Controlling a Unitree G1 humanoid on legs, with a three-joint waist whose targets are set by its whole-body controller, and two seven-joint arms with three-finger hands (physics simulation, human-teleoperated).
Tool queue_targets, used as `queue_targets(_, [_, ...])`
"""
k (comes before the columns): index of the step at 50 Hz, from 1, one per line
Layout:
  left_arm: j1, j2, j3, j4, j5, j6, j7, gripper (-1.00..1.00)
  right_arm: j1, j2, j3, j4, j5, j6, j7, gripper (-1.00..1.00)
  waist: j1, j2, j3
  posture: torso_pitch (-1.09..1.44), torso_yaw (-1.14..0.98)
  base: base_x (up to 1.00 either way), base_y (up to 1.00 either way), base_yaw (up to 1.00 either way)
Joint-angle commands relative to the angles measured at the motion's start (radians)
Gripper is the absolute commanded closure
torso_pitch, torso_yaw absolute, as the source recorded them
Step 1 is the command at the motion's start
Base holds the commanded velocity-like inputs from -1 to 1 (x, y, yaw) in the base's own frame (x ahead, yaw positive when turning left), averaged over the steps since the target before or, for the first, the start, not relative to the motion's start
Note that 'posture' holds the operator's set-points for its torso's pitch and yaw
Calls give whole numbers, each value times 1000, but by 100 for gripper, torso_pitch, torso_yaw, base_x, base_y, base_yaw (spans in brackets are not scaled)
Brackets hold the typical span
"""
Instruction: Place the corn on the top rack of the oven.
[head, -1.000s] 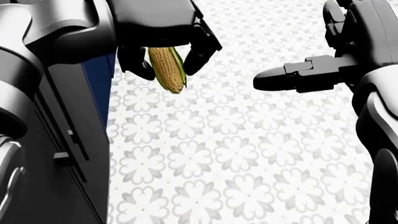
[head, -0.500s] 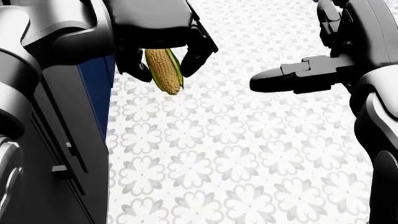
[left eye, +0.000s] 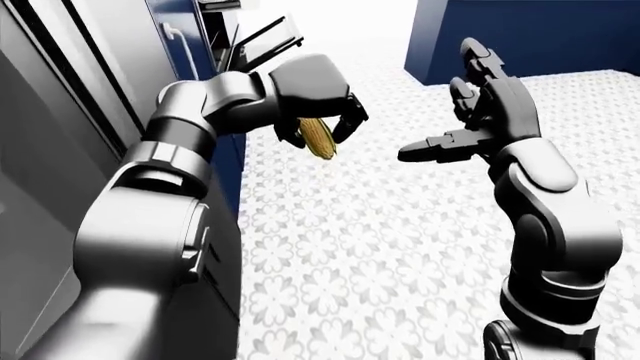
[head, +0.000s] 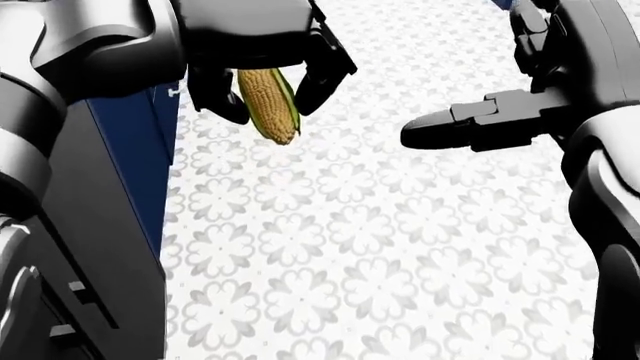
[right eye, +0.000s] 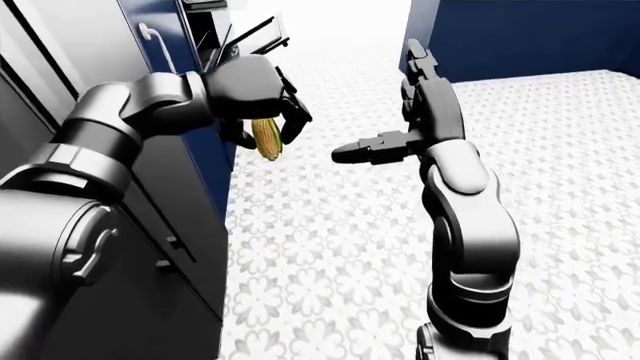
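The corn (head: 268, 103) is being held in the left hand (head: 262, 71), whose dark fingers are closed round its upper part, so that the tapered end is hanging down over the patterned floor (head: 380, 247). The right hand (head: 505, 112) is being kept empty to the right of the corn, its fingers held close together and one finger pointed toward the cob, well apart from it.

Against the head view of a second ago, the whole picture is being shifted: the blue cabinet panel (head: 130, 157) to the left of the corn is now seen wider and the dark units beside it lie differently, while hand and cob are keeping much the same place. The robot is thus judged to be walking or turning with its load.

Beyond the corn, in the left-eye view, an open oven door (left eye: 265, 41) is seen; the rack is not shown, so the placing is judged not yet begun.
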Motion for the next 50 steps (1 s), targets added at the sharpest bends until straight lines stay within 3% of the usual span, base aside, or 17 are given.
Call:
queue_targets(1, [-44, 10, 16, -30, -25, 10, 13, 79, -30, -15, -13, -26, -2, -30, 0, -100, -11, 14, -29, 0, 0, 38, 0, 0])
queue_targets(8, [-46, 9, 18, -31, -30, 11, 8, 79, -32, -16, -13, -32, -2, -23, 2, -100, 11, -44, -21, 0, 0, 37, 0, 0])
queue_targets(10, [-43, 9, 16, -32, -29, 11, 12, 78, -32, -15, -14, -31, -3, -25, 1, -100, 18, -75, -26, 0, 0, 38, 0, 0])
queue_targets(12, [-44, 10, 16, -31, -29, 11, 13, 78, -32, -15, -13, -32, -3, -23, 1, -100, 24, -132, -44, 0, 0, 37, 0, 0])
queue_targets(13, [-44, 10, 15, -31, -28, 11, 14, 78, -32, -14, -12, -32, -3, -23, 1, -100, 27, -134, -59, 0, 0, 38, 0, 0])
queue_targets(15, [-43, 12, 14, -30, -26, 9, 17, 77, -34, -14, -11, -31, -4, -23, 1, -100, 20, -137, -24, 0, 0, 37, 0, 0])
queue_targets(22, [-49, 12, 19, -30, -35, 10, 5, 77, -26, -12, -13, -27, -5, -34, 4, -100, 0, -77, -23, 0, 0, 37, 0, 0])
queue_targets(25, [-63, 14, 30, -28, -54, 9, -15, 77, -25, -12, -14, -23, -5, -38, 5, -100, -10, -35, -30, 0, 0, 38, 0, 0])
queue_targets(27, [-69, 16, 36, -28, -69, 6, -30, 76, -29, -12, -13, -23, -5, -34, 4, -100, -17, 17, -48, 0, 0, 38, 0, 0])
queue_targets(28, [-73, 19, 38, -29, -75, 4, -37, 76, -32, -12, -12, -25, -5, -30, 4, -100, -14, 3, -48, 0, 0, 37, 0, 0])
queue_targets(30, [-78, 22, 37, -30, -81, 2, -43, 76, -31, -13, -14, -26, -4, -30, 5, -100, -13, 15, -31, 0, 0, 38, 0, 0])
queue_targets(36, [-100, 39, 47, -35, -121, -5, -102, 76, -36, -17, -20, -43, 1, -14, 6, -100, 6, -31, -29, 0, 0, 37, 0, 0])
queue_targets(39, [-104, 48, 46, -36, -129, -6, -112, 76, -41, -19, -22, -58, 4, 3, 3, -100, 15, -71, -30, 0, 0, 37, 0, 0])
queue_targets(41, [-107, 54, 46, -37, -135, -6, -119, 76, -37, -19, -21, -56, 5, -3, 3, -100, 20, -127, -48, 0, 0, 37, 0, 0])
queue_targets(42, [-108, 57, 46, -37, -137, -7, -121, 76, -38, -20, -21, -57, 6, -1, 2, -100, 19, -122, -50, 0, 0, 38, 0, 0])
queue_targets(44, [-110, 61, 46, -36, -140, -6, -123, 76, -39, -20, -20, -54, 5, -3, 1, -100, 18, -135, -21, 0, 0, 37, 0, 0])
queue_targets(50, [-115, 66, 44, -35, -143, -1, -125, 75, -38, -20, -19, -49, 6, -9, 1, -100, 2, -89, -26, 0, 0, 38, 0, 0])
